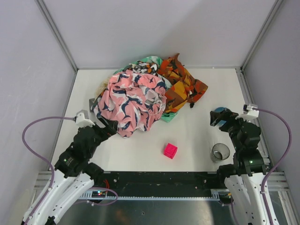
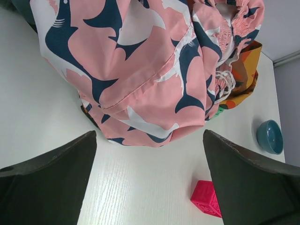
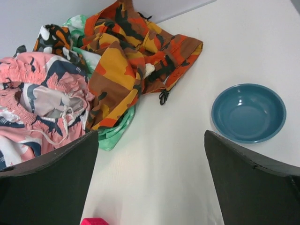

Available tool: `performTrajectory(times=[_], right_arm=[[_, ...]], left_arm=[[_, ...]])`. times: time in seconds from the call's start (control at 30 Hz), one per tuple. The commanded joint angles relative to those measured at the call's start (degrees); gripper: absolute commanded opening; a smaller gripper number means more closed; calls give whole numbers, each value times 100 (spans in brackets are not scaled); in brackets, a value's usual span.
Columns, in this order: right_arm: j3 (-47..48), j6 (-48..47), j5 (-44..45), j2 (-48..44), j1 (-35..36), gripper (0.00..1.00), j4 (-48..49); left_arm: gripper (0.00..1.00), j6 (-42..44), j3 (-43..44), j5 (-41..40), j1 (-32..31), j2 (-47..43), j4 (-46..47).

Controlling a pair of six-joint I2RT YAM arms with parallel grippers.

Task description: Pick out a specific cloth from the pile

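One pile (image 1: 140,93) by table (image 1: 197,136) far edge, top view; left gripper (image 1: 108,127) at its near-left side, right gripper (image 1: 221,117) by blue bowl (image 1: 218,110) near right edge. Left wrist: jaws wide apart, empty, pink printed cloth (image 2: 140,70) just ahead. Right wrist: jaws spread, empty. Grey cloth not distinguishable.

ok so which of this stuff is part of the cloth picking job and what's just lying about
Job:
- the pile of mixed cloths
- left end effector, open at the pile's near edge
- right end effector, open

Lying about:
- pink cube
- blue bowl
- dark cup
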Motion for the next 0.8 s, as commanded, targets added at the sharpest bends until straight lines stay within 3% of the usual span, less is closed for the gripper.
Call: performTrajectory(times=[0.0,0.27,0.57,0.67,0.77], right_arm=[[-5,-176,-556,50,4,99,221],[-104,-624,-1872,407,307,99,792],[-96,-1033,-590,940,1718,99,903],[-87,-1091,-383,965,1834,99,886],[-91,-1111,-304,938,1852,99,835]], left_arm=[[100,-198,-39,-184,25,109,44],[100,-326,-36,-421,24,541,47],[100,-634,-34,-817,222,1481,437],[100,-356,-151,-491,560,1864,1166],[100,-53,-280,332,1315,2357,2138]])
